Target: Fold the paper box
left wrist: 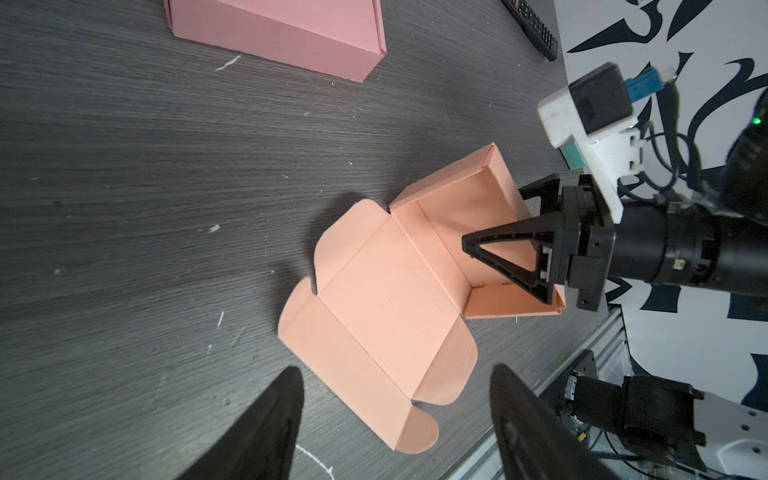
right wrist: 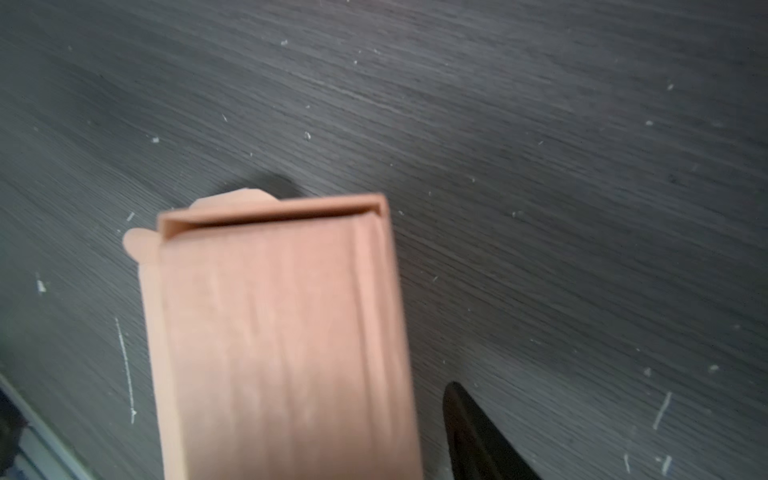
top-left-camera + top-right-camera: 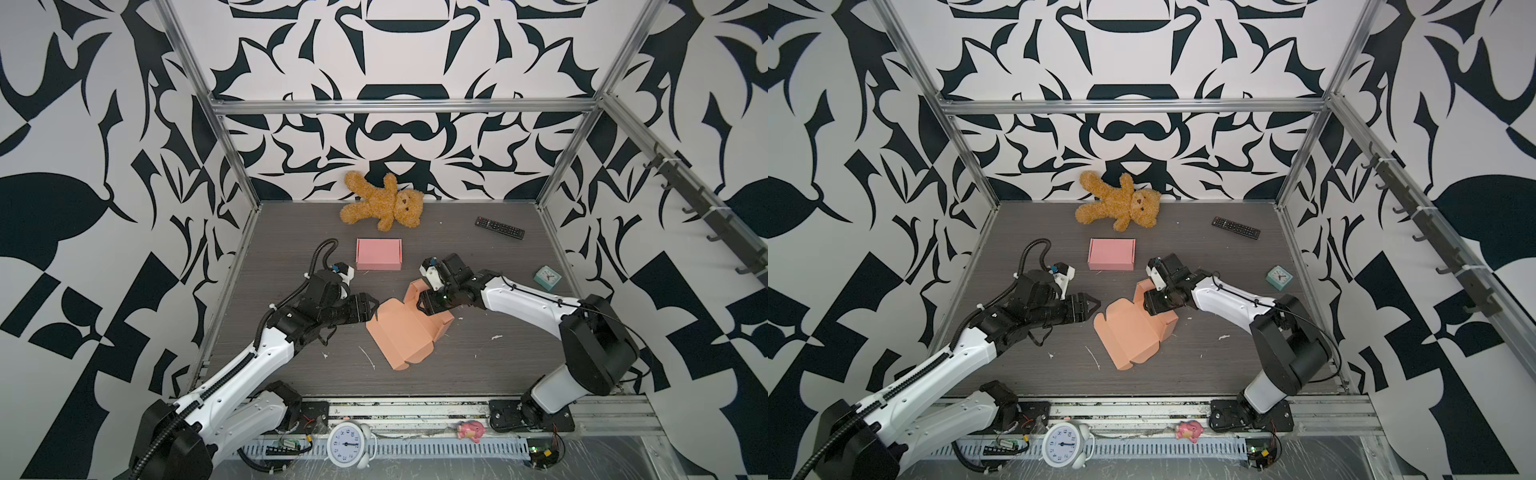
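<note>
Paper box (image 3: pixel 405 332): peach, half-formed, lid (image 1: pixel 386 291) flat.
Left gripper (image 3: pixel 372 309): spread, empty, beside lid.
Right gripper (image 3: pixel 419 302): jaws apart, straddling raised wall (image 1: pixel 503 178).

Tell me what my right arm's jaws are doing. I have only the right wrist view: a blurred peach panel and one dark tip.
Observer: The right gripper straddles a raised wall of the peach box, one jaw inside the tray and one outside, with a gap showing.
Operator: Report the left arm.
Observer: The left gripper hovers close beside the lid's edge, jaws open, holding nothing.
Operator: Describe the rest of the box.
Observer: The tray walls stand up. The lid panel and its flaps lie flat on the table.
</note>
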{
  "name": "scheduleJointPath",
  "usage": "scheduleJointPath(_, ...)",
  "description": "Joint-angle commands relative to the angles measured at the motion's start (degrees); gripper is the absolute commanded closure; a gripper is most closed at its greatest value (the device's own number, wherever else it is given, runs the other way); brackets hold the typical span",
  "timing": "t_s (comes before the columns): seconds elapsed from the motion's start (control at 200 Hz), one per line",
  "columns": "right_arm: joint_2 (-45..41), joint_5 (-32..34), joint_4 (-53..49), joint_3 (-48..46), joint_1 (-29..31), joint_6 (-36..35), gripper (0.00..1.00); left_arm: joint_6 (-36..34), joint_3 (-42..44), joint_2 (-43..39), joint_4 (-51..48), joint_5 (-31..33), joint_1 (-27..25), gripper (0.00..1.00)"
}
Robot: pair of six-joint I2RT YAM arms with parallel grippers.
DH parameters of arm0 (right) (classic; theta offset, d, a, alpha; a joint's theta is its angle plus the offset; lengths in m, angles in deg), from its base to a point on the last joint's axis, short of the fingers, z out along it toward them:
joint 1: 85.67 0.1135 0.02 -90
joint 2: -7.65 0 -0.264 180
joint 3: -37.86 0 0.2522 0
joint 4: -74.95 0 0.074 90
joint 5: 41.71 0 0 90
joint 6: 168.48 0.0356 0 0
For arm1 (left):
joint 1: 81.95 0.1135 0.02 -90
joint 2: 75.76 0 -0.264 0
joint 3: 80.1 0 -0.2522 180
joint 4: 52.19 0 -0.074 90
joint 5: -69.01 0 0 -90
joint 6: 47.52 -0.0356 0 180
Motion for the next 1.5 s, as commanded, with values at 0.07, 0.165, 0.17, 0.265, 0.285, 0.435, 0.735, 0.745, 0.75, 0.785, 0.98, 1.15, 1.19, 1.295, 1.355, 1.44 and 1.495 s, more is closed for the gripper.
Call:
scheduleJointPath(0.07,-2.08,-10.08,8.56,-4.26,-4.88,4.64,0.39,-0.80,-0.83,0.80,-1.89,-2.38,0.22,0.25)
scheduleJointPath(0.165,-2.44,-12.75,11.45,-6.30,-7.02,5.97,0.40,-0.80,-1.00,1.24,-2.72,-3.53,0.25,0.25)
scheduleJointPath(0.17,-2.45,-12.90,11.57,-6.33,-7.11,5.98,0.40,-0.80,-0.98,1.25,-2.76,-3.55,0.25,0.25)
scheduleJointPath(0.265,-2.39,-14.81,13.62,-7.78,-8.80,7.17,0.40,-0.38,-0.66,1.52,-3.25,-4.23,0.25,0.24)
scheduleJointPath(0.285,-2.30,-15.16,14.06,-7.99,-9.15,7.38,0.40,-0.24,-0.54,1.60,-3.26,-4.31,0.21,0.24)
scheduleJointPath(0.435,-2.18,-16.59,16.33,-9.33,-10.26,8.33,0.41,0.85,0.01,3.44,-2.73,-5.62,0.19,0.21)
scheduleJointPath(0.735,-2.45,-17.54,17.66,-10.43,-11.14,8.50,0.41,6.60,3.10,8.41,5.36,-5.82,0.20,0.18)
scheduleJointPath(0.745,-2.45,-17.54,17.67,-10.48,-11.17,8.40,0.41,6.76,3.15,8.56,5.68,-5.71,0.22,0.18)
scheduleJointPath(0.75,-2.41,-17.54,17.67,-10.49,-11.20,8.38,0.41,6.85,3.21,8.64,5.84,-5.73,0.19,0.18)
scheduleJointPath(0.785,-2.45,-17.54,17.63,-10.58,-11.24,8.32,0.41,7.18,3.41,9.30,6.92,-5.57,0.19,0.19)
scheduleJointPath(0.98,-2.86,-17.73,17.59,-11.11,-11.28,7.94,0.41,8.23,4.22,14.86,12.59,-6.77,0.32,0.25)
scheduleJointPath(1.15,-2.89,-17.97,17.65,-11.06,-11.39,7.93,0.41,10.54,4.01,20.08,17.77,-8.84,0.42,0.29)
scheduleJointPath(1.19,-2.89,-18.13,17.76,-11.03,-11.42,7.93,0.41,10.95,3.93,21.01,18.77,-9.29,0.41,0.30)
scheduleJointPath(1.295,-2.72,-18.24,17.81,-10.85,-11.41,7.93,0.41,12.75,4.88,22.51,22.98,-10.23,0.40,0.35)
scheduleJointPath(1.355,-2.76,-18.26,17.76,-10.97,-11.40,7.93,0.41,13.07,4.86,22.92,23.66,-10.34,0.37,0.40)
scheduleJointPath(1.44,-2.79,-18.16,17.75,-11.01,-11.40,7.85,0.41,13.04,4.73,23.31,23.62,-10.10,0.37,0.49)
scheduleJointPath(1.495,-2.72,-18.15,17.75,-11.11,-11.43,7.84,0.41,13.03,4.75,23.57,23.66,-9.82,0.37,0.53)
